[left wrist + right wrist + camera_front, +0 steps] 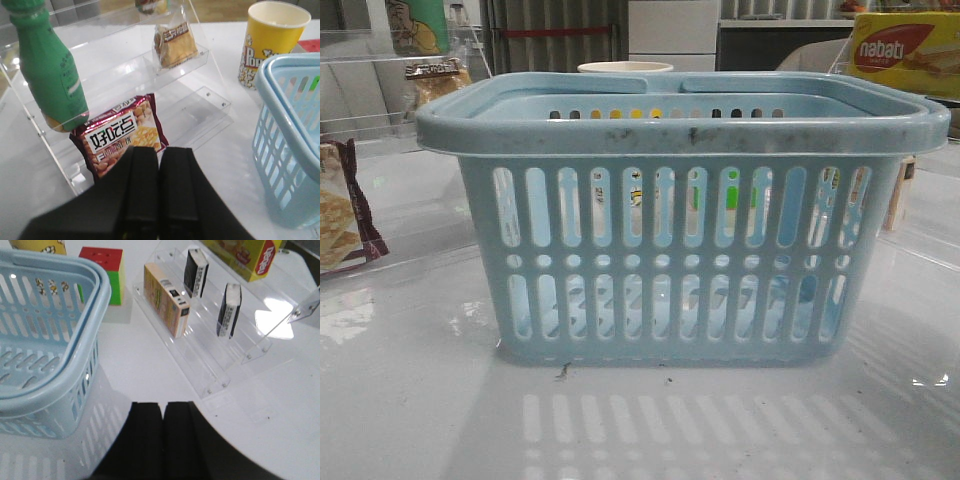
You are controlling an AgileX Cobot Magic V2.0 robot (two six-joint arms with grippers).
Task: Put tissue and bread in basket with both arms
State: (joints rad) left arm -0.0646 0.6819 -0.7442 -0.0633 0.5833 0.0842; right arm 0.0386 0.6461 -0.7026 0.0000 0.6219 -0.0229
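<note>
The light-blue basket [680, 130] stands in the middle of the table; it also shows in the left wrist view [285, 150] and the right wrist view [60, 355]. The wrapped golden-brown bread [175, 45] sits on an upper step of a clear acrylic rack, beyond my left gripper [159, 150], which is shut and empty. Two black tissue packs [196, 271] [229, 310] stand on another clear stepped rack, beyond my right gripper [163, 404], which is shut and empty beside the basket. Neither gripper shows in the front view.
On the left rack are a green bottle [47, 70] and a maroon-edged cracker bag [120, 135]. A yellow popcorn cup [272, 40] stands behind the basket. On the right are a beige box [165, 300], a colour cube [102, 270] and a yellow Nabati box [245, 255].
</note>
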